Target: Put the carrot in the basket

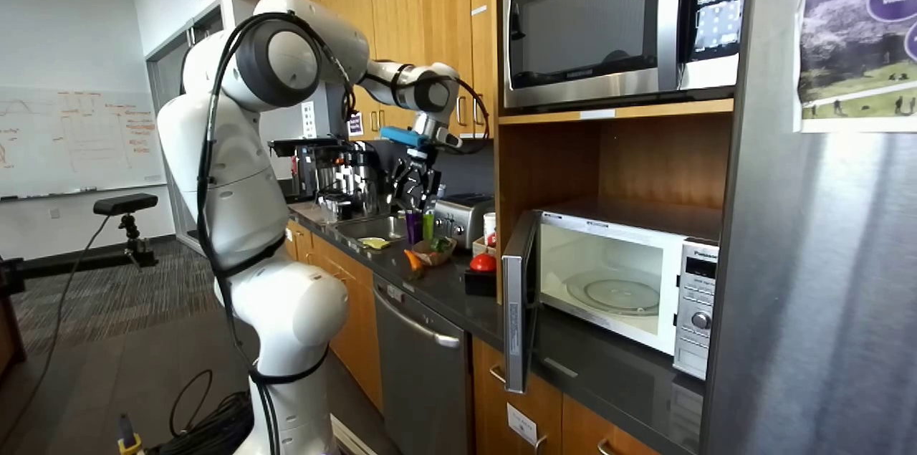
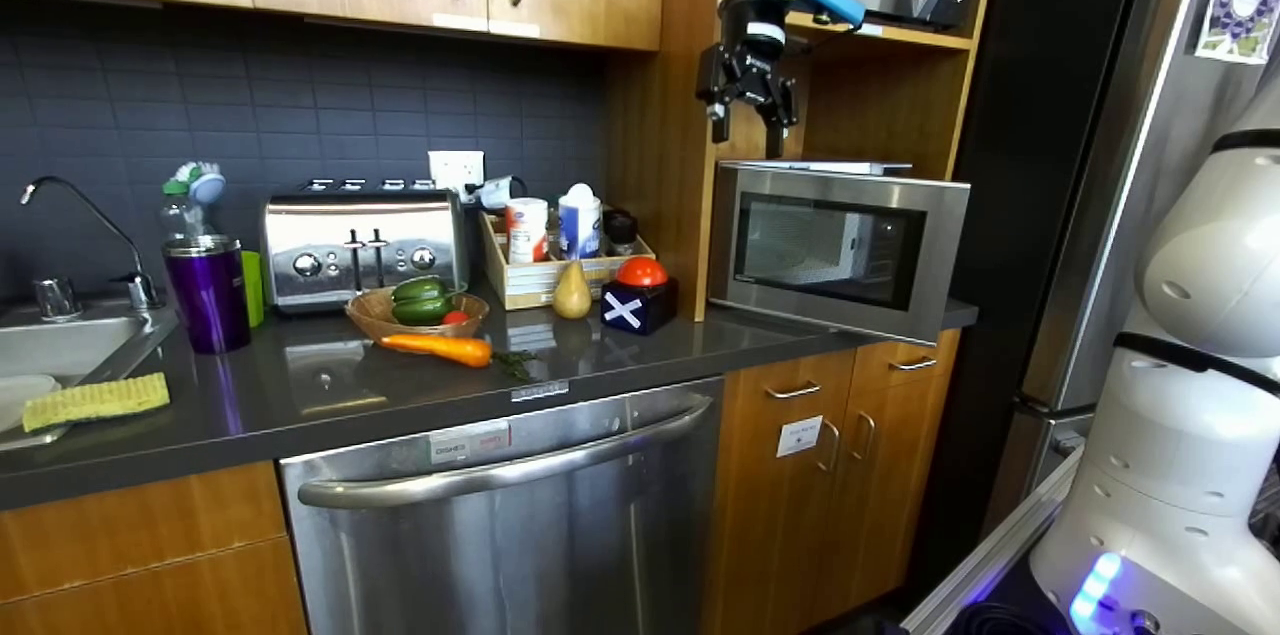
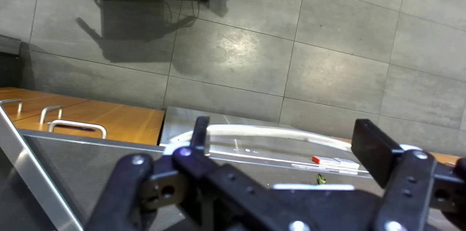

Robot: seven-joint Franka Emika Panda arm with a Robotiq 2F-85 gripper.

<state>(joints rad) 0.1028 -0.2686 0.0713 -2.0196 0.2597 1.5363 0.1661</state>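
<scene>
The orange carrot (image 2: pixel 440 347) lies on the dark counter in front of the basket, its green top pointing right in an exterior view; it also shows in an exterior view (image 1: pixel 413 261). The shallow brown basket (image 2: pixel 362 315) holds green peppers and a small red item; it shows in an exterior view (image 1: pixel 440 256) too. My gripper (image 2: pixel 748 137) is open and empty, high above the counter, to the right of the carrot and near the microwave door; it also shows in an exterior view (image 1: pixel 414 200). In the wrist view, between the open fingers (image 3: pixel 282 129), only the carrot's leafy tip (image 3: pixel 321 179) shows.
The lower microwave's open door (image 2: pixel 830 255) juts over the counter below my gripper. A pear (image 2: pixel 572 292), a red-button box (image 2: pixel 640 307) and a wooden tray (image 2: pixel 520 285) stand right of the basket. A toaster (image 2: pixel 365 245) is behind; a purple tumbler (image 2: pixel 207 300) is left.
</scene>
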